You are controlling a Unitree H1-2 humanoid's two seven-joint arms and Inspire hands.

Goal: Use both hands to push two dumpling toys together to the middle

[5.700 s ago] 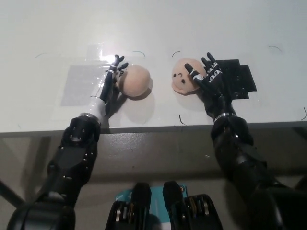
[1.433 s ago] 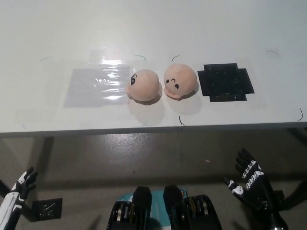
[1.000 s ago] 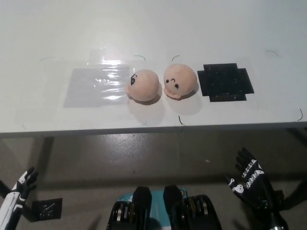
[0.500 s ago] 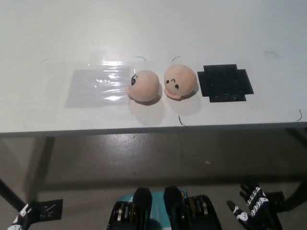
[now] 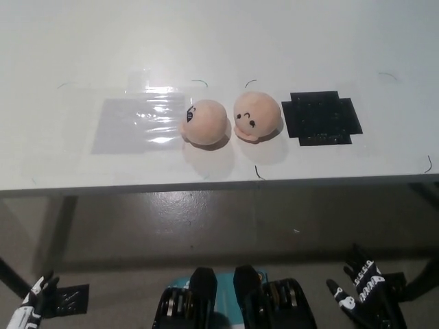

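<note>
Two peach dumpling toys with drawn faces sit side by side near the middle of the white table point(image 5: 226, 41). The left dumpling point(image 5: 204, 122) and the right dumpling point(image 5: 257, 116) are almost touching. Both hands are down below the table's front edge, far from the toys. My white left hand point(image 5: 36, 308) shows at the bottom left corner, fingers spread, holding nothing. My black right hand point(image 5: 363, 296) is at the bottom right, fingers apart and empty.
A clear plastic sheet point(image 5: 137, 122) lies left of the toys and a black square pad point(image 5: 322, 118) lies right of them. The table's front edge runs across the middle of the view, with grey floor below it.
Since the oldest frame the dumplings have been pushed together and both hands have left the table. Over the last second the hands dropped lower, then rose slightly.
</note>
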